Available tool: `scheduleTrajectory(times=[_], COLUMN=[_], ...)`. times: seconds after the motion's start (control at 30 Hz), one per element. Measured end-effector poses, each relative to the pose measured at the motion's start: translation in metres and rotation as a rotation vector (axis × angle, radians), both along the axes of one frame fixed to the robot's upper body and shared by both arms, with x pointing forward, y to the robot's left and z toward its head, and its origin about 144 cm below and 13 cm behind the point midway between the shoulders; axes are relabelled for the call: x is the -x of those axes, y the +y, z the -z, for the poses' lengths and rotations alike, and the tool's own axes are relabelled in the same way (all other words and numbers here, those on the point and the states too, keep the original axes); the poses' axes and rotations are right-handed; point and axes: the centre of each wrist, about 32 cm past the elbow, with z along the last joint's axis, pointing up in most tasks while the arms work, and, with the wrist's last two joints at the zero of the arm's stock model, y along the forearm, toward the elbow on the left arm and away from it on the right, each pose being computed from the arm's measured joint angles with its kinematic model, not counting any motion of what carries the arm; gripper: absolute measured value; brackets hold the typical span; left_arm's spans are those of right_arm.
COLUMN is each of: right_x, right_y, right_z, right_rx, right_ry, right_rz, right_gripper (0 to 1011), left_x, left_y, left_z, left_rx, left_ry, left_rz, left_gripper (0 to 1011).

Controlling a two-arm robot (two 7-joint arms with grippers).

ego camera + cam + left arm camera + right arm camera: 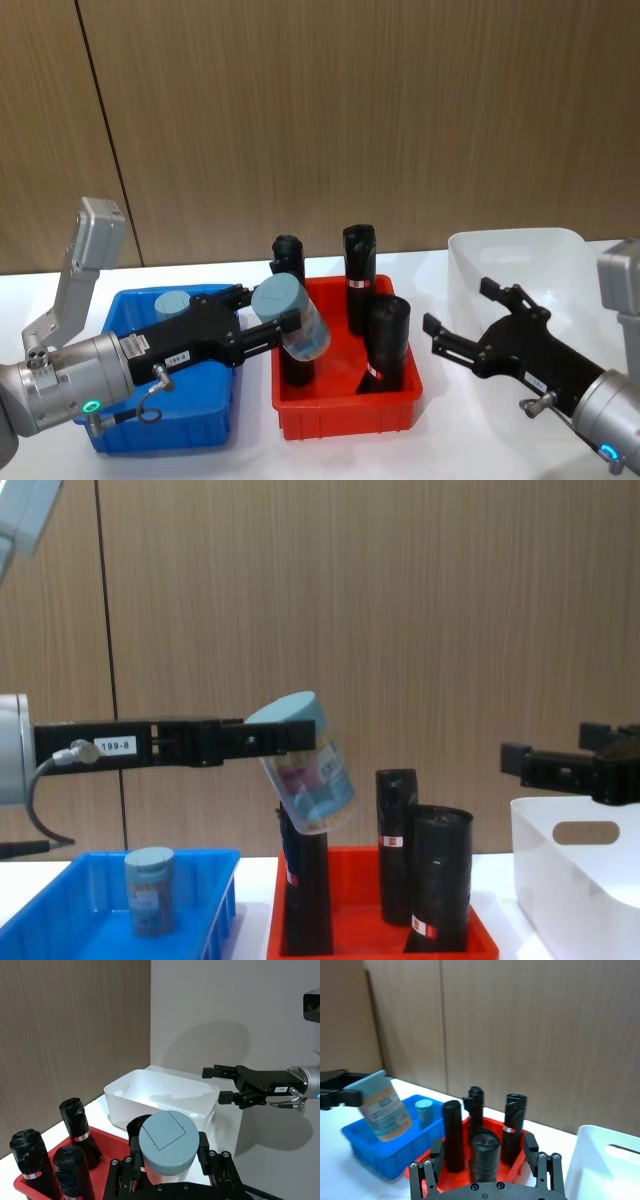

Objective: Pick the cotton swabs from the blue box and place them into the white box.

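My left gripper [272,322] is shut on a cotton swab jar [296,316] with a grey-blue lid. It holds the jar [305,765] tilted in the air, above the left part of the red tray. A second cotton swab jar [172,303] stands upright in the blue box [215,420] at the left. At the right, my right gripper [468,314] hangs open and holds nothing, level with the near left corner of the white box [520,248]. From the left wrist, the held jar's lid [167,1142] is close, with the white box [160,1095] and the right gripper [217,1085] beyond it.
The red tray [345,415] lies between the two boxes and holds several tall black rolls [358,262] with red-white stickers. The rolls rise high from the tray, right under the held jar. A wooden wall closes off the back.
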Motion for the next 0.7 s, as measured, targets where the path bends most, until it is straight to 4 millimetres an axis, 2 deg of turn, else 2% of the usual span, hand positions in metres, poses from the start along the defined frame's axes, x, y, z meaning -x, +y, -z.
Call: scheduleTrajectory(times=[0.37, 0.7], right_x=[-0.012, -0.027], right_y=[-0.006, 0.002], right_z=[-0.013, -0.021], right_rx=[0.016, 0.050], right_ry=[0.048, 0.080], right_rz=[-0.169, -0.302], right_gripper=[1002, 1002], left_x=[0.000, 0.000], left_y=[0.000, 0.000], left_z=[0.000, 0.000], left_rx=[0.001, 0.002], left_ry=[0.003, 0.003], left_rz=[-0.001, -0.001], left_gripper=[659, 659])
